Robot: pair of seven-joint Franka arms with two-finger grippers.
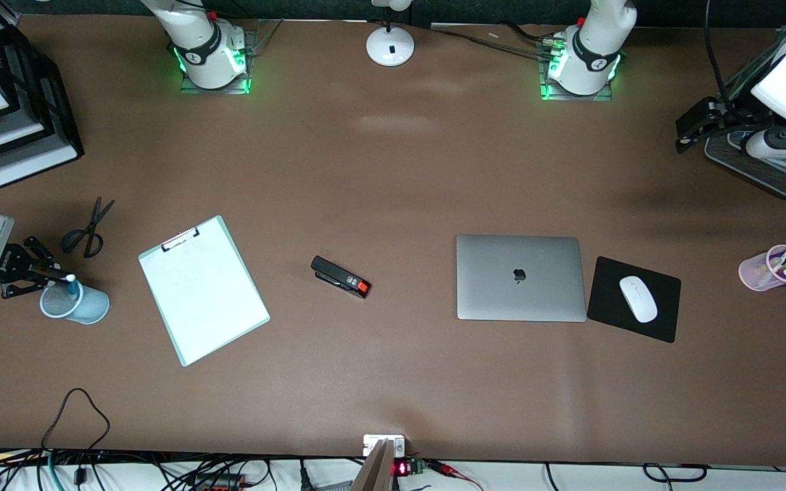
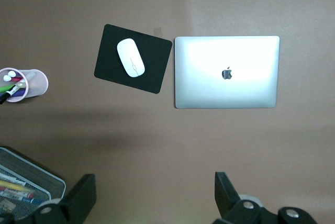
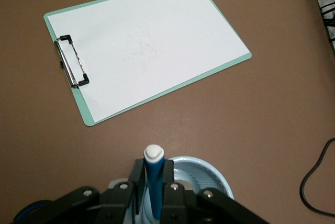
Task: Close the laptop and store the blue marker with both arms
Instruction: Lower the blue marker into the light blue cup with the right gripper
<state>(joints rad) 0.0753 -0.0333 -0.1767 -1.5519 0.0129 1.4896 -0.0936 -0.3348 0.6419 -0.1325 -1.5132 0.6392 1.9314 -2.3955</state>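
With the laptop point(image 1: 520, 277) closed, the blue marker point(image 3: 154, 182) is clamped by the right gripper point(image 3: 152, 195) inside the blue cup point(image 1: 79, 303), release being due next, while the left gripper point(image 2: 154, 198) waits spread and empty over the desk point(image 1: 393, 382).

My front camera hangs high over the table point(image 1: 393, 170), looking down toward both arm bases along its top edge, taking in everything. My left wrist camera sits high and looks straight down on the closed laptop point(image 2: 226, 72); it shares the laptop point(image 1: 520, 277) and the mouse pad point(image 2: 133, 59) beside it with the front view. My right wrist camera sits low and close, tilted toward the clipboard point(image 3: 146, 46), shared with the front view well toward the right arm's end from the laptop.
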